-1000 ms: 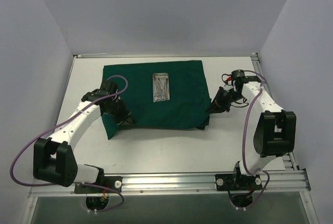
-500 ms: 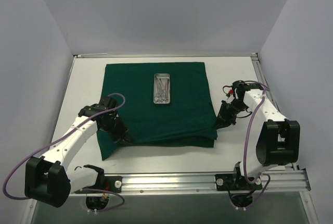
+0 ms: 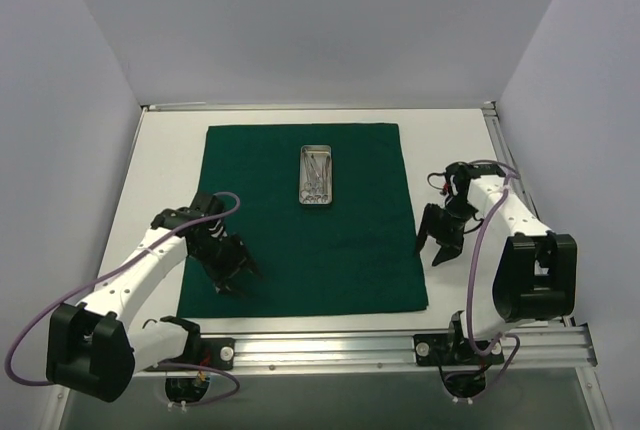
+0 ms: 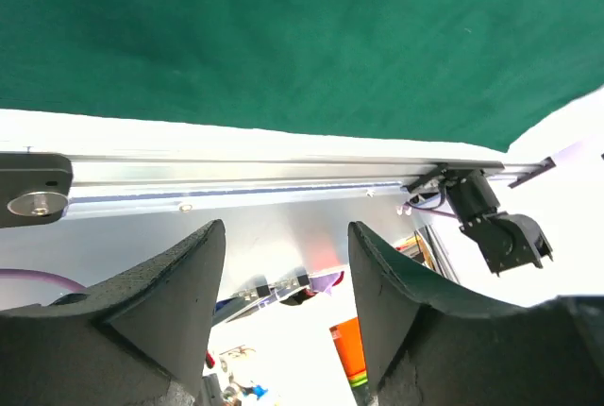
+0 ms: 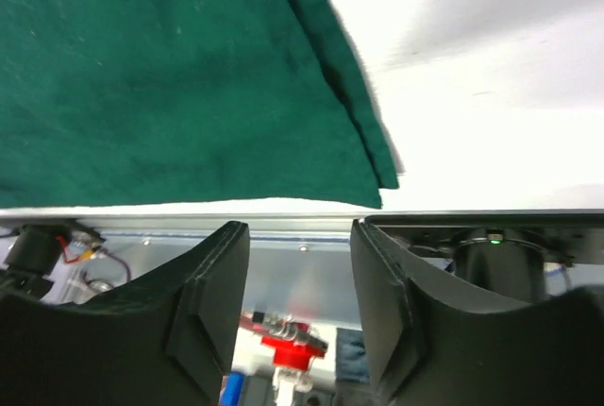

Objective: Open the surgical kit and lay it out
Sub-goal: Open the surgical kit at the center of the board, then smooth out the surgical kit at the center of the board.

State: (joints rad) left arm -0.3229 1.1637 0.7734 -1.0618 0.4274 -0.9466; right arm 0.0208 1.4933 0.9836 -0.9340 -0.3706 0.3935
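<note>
The surgical kit's dark green cloth [image 3: 340, 250] lies spread flat as a large square on the white table. Its small silver tray [image 3: 318, 175], with thin steel instruments inside, sits on the far middle of the cloth. My left gripper [image 3: 235, 278] is open over the cloth's near-left part, with nothing between its fingers. In the left wrist view the cloth [image 4: 283, 38] fills the top, beyond the open gripper [image 4: 285, 228]. My right gripper [image 3: 433, 250] is open just off the cloth's right edge. The right wrist view shows the open gripper [image 5: 299, 227] and the cloth's near-right corner [image 5: 368, 179].
An aluminium rail [image 3: 330, 348] with both arm bases runs along the table's near edge. Pale walls close in the left, back and right sides. Bare white table [image 3: 160, 170] borders the cloth on the left and right.
Both grippers drew the cloth's near edge toward the rail, then opened and let it go. The fold is gone and the cloth now lies flat.
</note>
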